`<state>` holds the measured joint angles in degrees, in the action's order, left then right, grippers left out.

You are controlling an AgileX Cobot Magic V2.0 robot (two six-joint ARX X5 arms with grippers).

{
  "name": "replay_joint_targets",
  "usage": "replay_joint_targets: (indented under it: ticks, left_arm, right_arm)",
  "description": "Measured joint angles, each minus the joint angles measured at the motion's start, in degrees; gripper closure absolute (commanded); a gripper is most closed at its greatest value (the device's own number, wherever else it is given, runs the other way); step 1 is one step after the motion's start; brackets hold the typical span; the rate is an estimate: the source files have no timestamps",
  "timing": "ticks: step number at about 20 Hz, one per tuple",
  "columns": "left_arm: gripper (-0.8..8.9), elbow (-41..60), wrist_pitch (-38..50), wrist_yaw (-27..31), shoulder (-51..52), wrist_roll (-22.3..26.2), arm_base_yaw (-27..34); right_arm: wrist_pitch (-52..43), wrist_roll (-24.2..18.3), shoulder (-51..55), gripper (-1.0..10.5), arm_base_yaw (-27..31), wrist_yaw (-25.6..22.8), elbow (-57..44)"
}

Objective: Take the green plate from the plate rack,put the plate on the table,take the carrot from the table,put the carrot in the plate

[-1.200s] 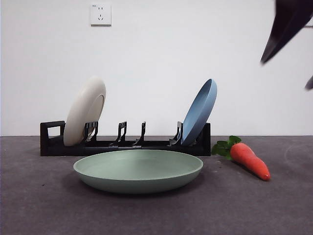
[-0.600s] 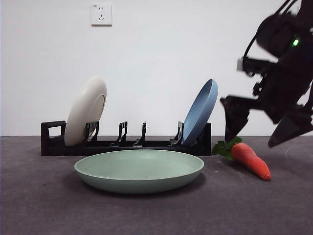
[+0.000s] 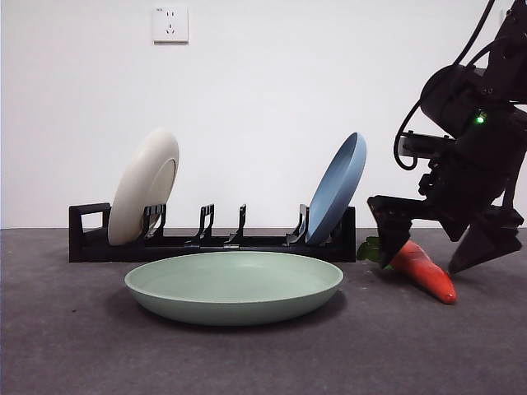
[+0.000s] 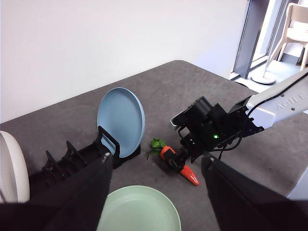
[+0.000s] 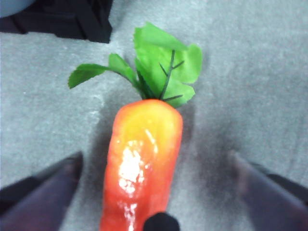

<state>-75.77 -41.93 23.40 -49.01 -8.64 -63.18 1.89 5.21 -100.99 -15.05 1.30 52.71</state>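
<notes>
Right wrist view is showing the right gripper point(image 5: 149, 192) straddling the glossy, tapered carrot point(image 5: 142, 163), jaws spread wide, gripping nothing, one either side of its thick end. Closing squarely across that smooth plastic body should be stopping it slipping on the matte table point(image 5: 250, 72).

Front view: right gripper point(image 3: 440, 247) covers carrot's point(image 3: 424, 268) thick end and most of leaves; arm cut off by top/right edge. Right wrist view: carrot tip cut off at the edge, jaws blurred. Left wrist view: white plate point(image 4: 10, 169) and green plate point(image 4: 139, 211) cut off by edges; left gripper's jaws blurred.
</notes>
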Motion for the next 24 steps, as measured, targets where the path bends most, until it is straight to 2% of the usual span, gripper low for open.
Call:
replay_joint_targets:
  ticks: [2, 3, 7, 9, 15, 19, 22, 24]
  left_arm:
    - [4.98, 0.0, 0.0, 0.0, 0.0, 0.0, 0.0]
    - [4.98, 0.0, 0.0, 0.0, 0.0, 0.0, 0.0]
    - [4.98, 0.0, 0.0, 0.0, 0.0, 0.0, 0.0]
    - [4.98, 0.0, 0.0, 0.0, 0.0, 0.0, 0.0]
    - [4.98, 0.0, 0.0, 0.1, 0.0, 0.0, 0.0]
    - [4.98, 0.0, 0.0, 0.2, 0.0, 0.0, 0.0]
    - [4.98, 0.0, 0.0, 0.2, 0.0, 0.0, 0.0]
    - [4.98, 0.0, 0.0, 0.2, 0.0, 0.0, 0.0]
  right_arm:
    - [-0.2, 0.2, 0.0, 7.6, 0.0, 0.0, 0.0]
    - [-0.2, 0.2, 0.0, 7.9, 0.0, 0.1, 0.0]
    - [0.0, 0.9, 0.0, 8.1, 0.0, 0.2, 0.0]
    - [0.3, 1.3, 0.0, 9.6, 0.0, 0.2, 0.0]
    - [2.8, 1.5, 1.4, 9.6, 0.0, 0.2, 0.0]
    - [6.6, 1.5, 11.5, 9.6, -0.9, 0.2, 0.0]
    - [8.9, 1.5, 20.0, 9.6, -4.1, 0.2, 0.1]
    - [8.9, 1.7, 21.6, 9.6, -7.4, 0.2, 0.3]
